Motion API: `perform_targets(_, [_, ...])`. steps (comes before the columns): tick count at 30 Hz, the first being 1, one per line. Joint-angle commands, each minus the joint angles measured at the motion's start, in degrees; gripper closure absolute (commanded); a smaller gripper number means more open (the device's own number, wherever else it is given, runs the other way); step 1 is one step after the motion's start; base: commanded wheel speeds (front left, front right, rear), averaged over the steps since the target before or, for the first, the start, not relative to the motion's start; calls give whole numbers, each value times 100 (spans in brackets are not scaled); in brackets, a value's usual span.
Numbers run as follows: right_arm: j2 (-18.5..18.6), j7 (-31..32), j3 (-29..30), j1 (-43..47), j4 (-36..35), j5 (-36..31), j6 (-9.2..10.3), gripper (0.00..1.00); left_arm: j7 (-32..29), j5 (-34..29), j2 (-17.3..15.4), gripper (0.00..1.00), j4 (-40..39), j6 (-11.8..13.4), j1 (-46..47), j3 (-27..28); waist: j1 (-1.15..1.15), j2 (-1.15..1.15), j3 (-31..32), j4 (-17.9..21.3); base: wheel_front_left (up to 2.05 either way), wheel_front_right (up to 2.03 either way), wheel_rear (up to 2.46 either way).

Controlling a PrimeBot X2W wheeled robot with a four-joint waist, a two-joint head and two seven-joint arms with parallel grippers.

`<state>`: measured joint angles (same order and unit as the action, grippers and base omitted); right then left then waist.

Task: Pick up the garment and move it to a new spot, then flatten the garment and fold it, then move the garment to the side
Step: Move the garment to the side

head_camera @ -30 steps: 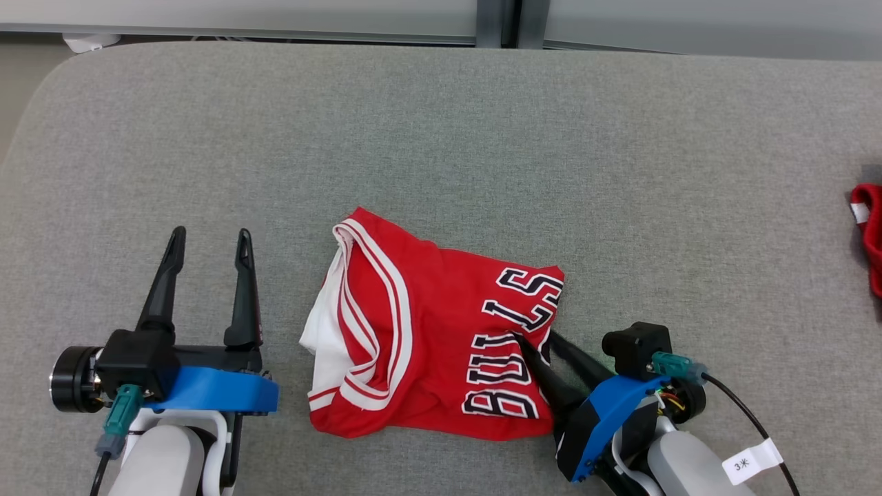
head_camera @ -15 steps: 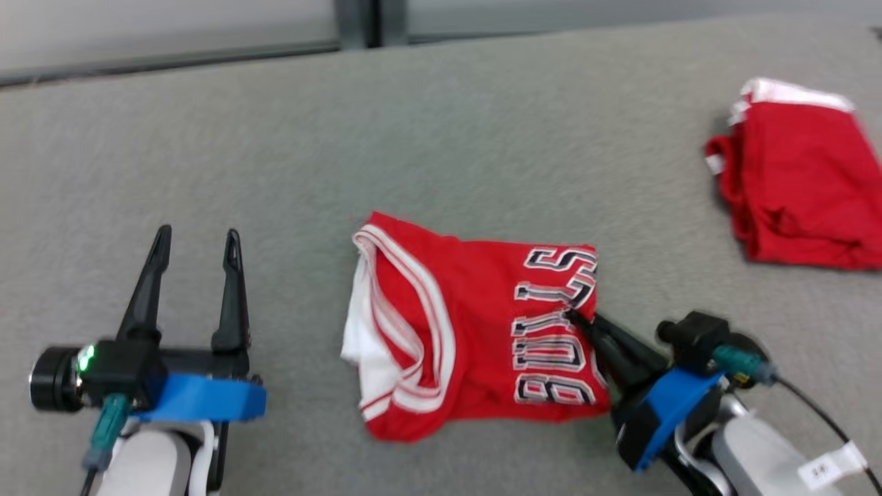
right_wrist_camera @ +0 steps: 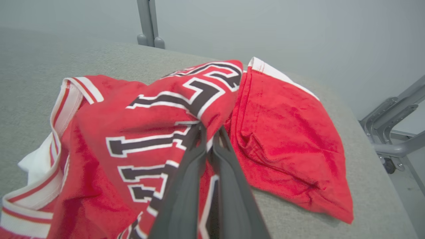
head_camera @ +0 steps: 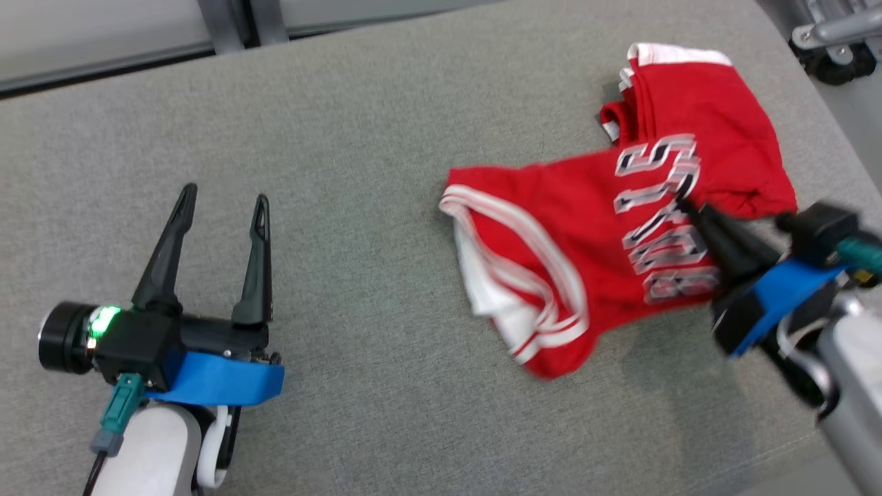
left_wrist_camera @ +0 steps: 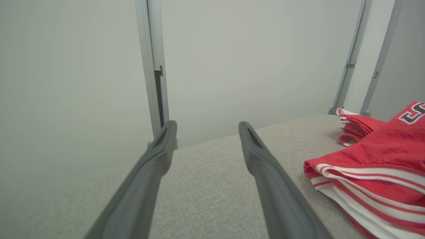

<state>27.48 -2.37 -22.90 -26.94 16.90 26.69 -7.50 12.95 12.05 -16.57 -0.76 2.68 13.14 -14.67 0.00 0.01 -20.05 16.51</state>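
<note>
Left hand (head_camera: 224, 193): fingers spread wide, holding nothing, positioned over the near left of the grey worktop (head_camera: 358, 151). Right hand (head_camera: 687, 204): fingers pressed together, pinching the lettered edge of the red garment (head_camera: 565, 241). The garment hangs folded from the right hand, raised off the worktop, right of worktop centre, with its white-striped hem facing the left hand and well apart from it. The garment's far edge overlaps a second red garment (head_camera: 716, 96) at the worktop's far right corner.

Probably a test lab: grey cloth-covered table (head_camera: 413, 103), pale wall panels (left_wrist_camera: 249, 49), metal posts (left_wrist_camera: 156, 66), wheeled frame (head_camera: 834, 41).
</note>
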Motion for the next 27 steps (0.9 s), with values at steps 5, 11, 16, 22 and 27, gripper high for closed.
perform_targets(5, [241,-188,342,-964,593,13,2,100,-91,-105,-95,0,-114,-75,409,-69,0,-1,-481,-121,0,0,0])
perform_targets(11, [599,-321,1058,-1737,1581,-271,3,100,-99,-147,-90,0,-194,-130,691,-162,0,-1,-873,-149,0,0,0])
perform_targets(16, [740,-326,1551,-2013,2030,-678,3,100,-100,-224,-135,0,-272,-210,921,-270,0,-1,-1120,-154,0,0,0])
perform_targets(22, [649,-344,2019,-2238,2468,-1171,3,100,-95,-355,-152,0,-347,-290,1225,-418,0,-1,-1349,-218,0,0,0])
perform_targets(27, [460,-384,2430,-2217,2930,-1704,3,0,-76,-381,-114,0,-347,-352,1406,-540,0,-1,-1417,-352,0,0,0])
